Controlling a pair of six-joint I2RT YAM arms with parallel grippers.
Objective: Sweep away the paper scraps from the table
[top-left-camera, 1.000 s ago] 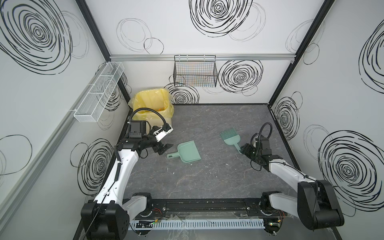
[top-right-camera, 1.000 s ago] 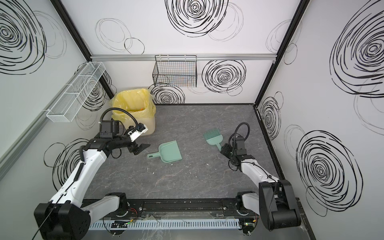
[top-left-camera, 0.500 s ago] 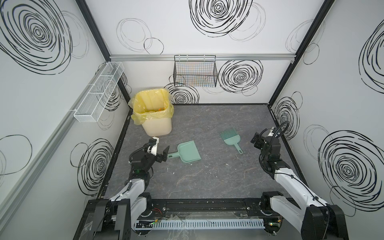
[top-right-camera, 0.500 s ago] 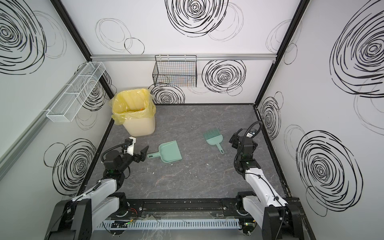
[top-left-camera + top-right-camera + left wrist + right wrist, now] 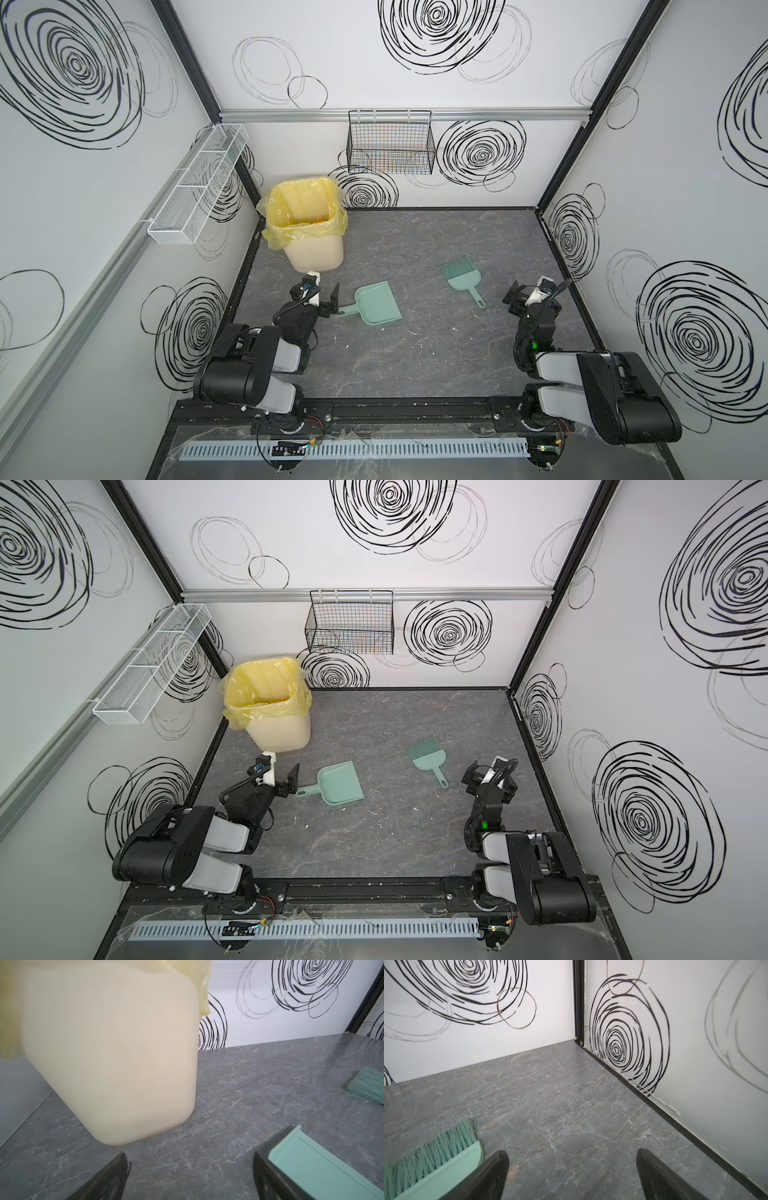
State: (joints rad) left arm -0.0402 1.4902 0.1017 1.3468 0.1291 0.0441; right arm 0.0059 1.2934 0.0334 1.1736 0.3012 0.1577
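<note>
Paper scraps (image 5: 318, 217) — I see small white ones scattered on the table, and a few orange bits inside the yellow-lined cream plastic bin (image 5: 316, 253) at the far left corner of the dark grey veined table (image 5: 415, 353). My left gripper (image 5: 189, 1165) is spread wide and empty, just beside the handle of the mint-green plastic dustpan (image 5: 376, 307). My right gripper (image 5: 572, 1159) gapes empty too — near the mint-green bristle brush (image 5: 463, 276) toward the right edge.

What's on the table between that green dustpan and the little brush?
A few small white paper scraps. In both top views, they lie toward the front, between the dustpan and the brush.
</note>
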